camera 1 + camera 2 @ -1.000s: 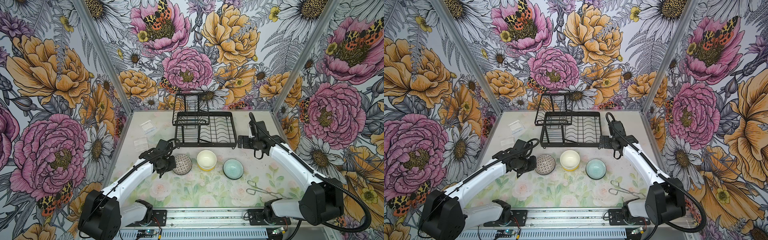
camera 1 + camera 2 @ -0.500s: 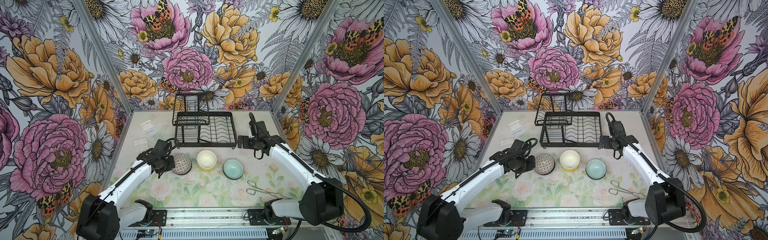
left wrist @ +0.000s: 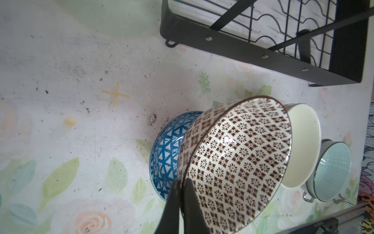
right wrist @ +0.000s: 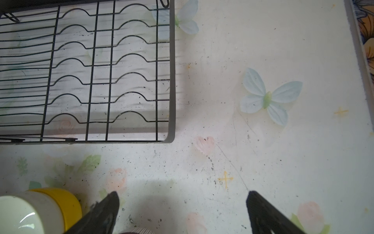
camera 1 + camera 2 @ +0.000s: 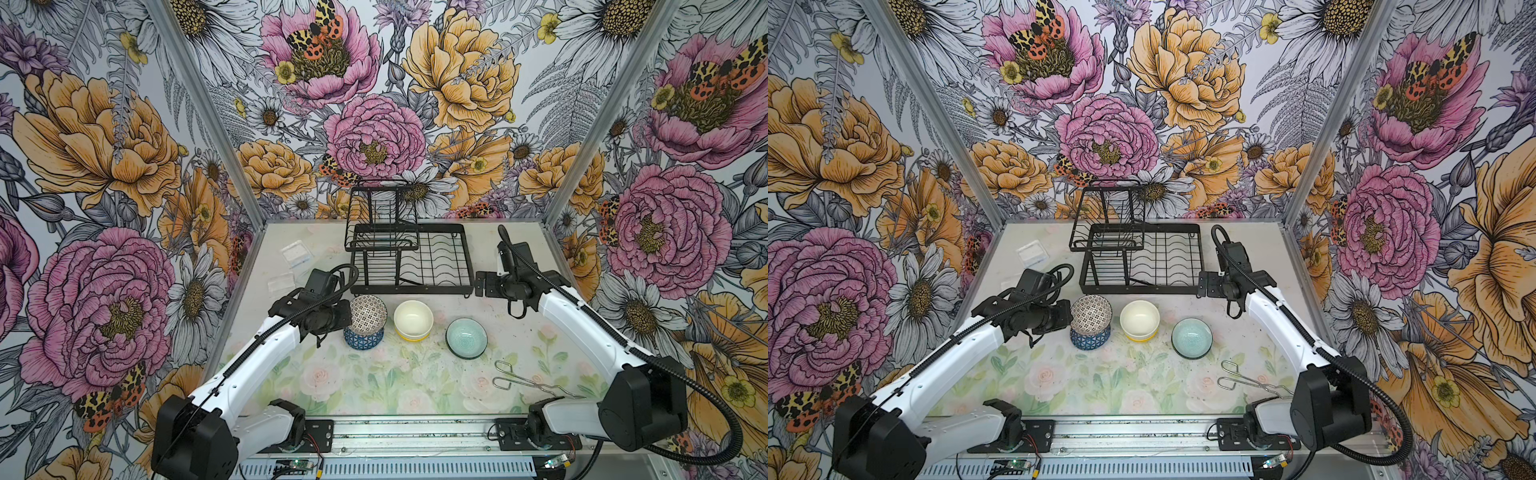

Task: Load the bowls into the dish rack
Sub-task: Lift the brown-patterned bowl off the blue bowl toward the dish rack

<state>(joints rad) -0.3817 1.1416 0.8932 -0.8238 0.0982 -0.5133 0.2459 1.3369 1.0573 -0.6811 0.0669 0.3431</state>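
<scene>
My left gripper [image 3: 180,181] is shut on the rim of the black-and-white mosaic bowl [image 5: 368,314] [image 3: 238,162], holding it tilted just above the blue triangle-patterned bowl [image 5: 363,338] [image 3: 166,150]. Right of them a cream bowl [image 5: 412,318] sits nested in a yellow bowl [image 5: 411,336] [image 4: 66,200]. Further right is the pale teal bowl [image 5: 466,337] [image 5: 1192,337]. The black wire dish rack [image 5: 432,262] [image 3: 242,46] stands behind the bowls with nothing in it. My right gripper [image 4: 182,195] [image 5: 488,284] hangs open over bare table by the rack's front right corner.
Metal wire tongs [image 5: 528,380] lie at the front right near the right arm's base. Two clear plastic pieces [image 5: 296,252] rest at the back left. The teal bowl [image 3: 332,172] sits inside a striped bowl [image 3: 309,162]. Flowered walls close in three sides.
The left gripper has raised and tipped the mosaic bowl, uncovering the blue bowl beneath it. The right arm has not moved.
</scene>
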